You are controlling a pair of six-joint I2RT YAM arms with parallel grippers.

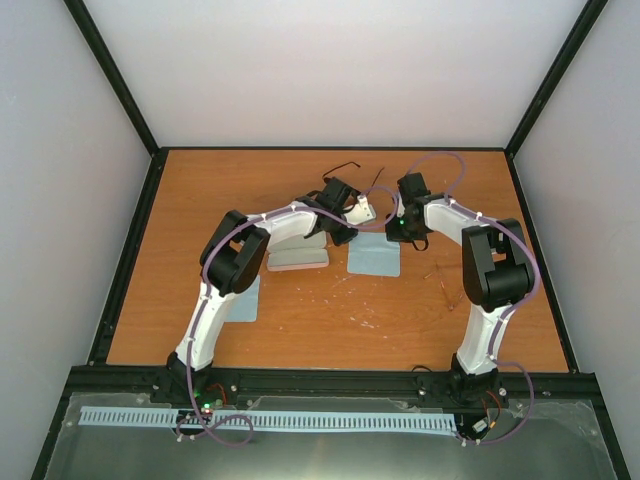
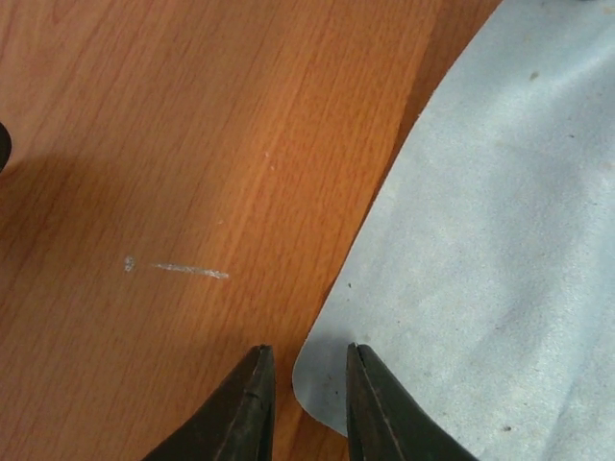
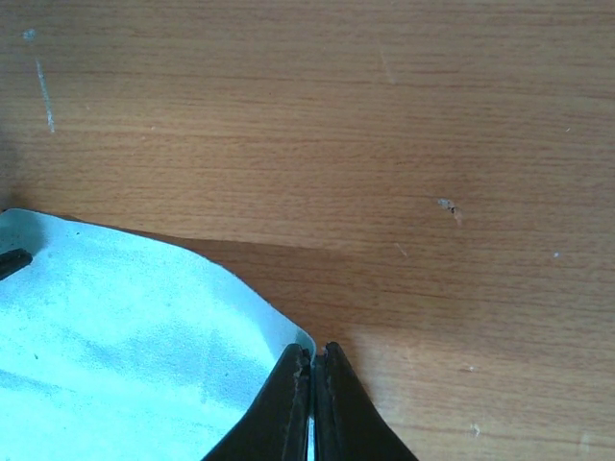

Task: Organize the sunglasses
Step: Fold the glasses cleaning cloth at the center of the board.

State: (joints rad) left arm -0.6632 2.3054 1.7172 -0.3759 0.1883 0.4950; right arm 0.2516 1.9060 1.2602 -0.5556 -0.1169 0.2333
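Broadly, the wooden table (image 1: pixel 330 320) bears a light-blue cloth (image 1: pixel 375 260) at its middle. At one cloth corner the right gripper (image 3: pixel 313 348) is clamped shut on the fabric. At another corner the left gripper (image 2: pixel 307 348) straddles the edge, jaws narrowly apart. The black-framed sunglasses (image 1: pixel 343 167) lie beyond the cloth, well apart.

White arm links (image 1: pixel 200 325), black joints (image 1: pixel 240 262), purple cables (image 1: pixel 205 268), dark tapered fingers (image 2: pixel 245 413)
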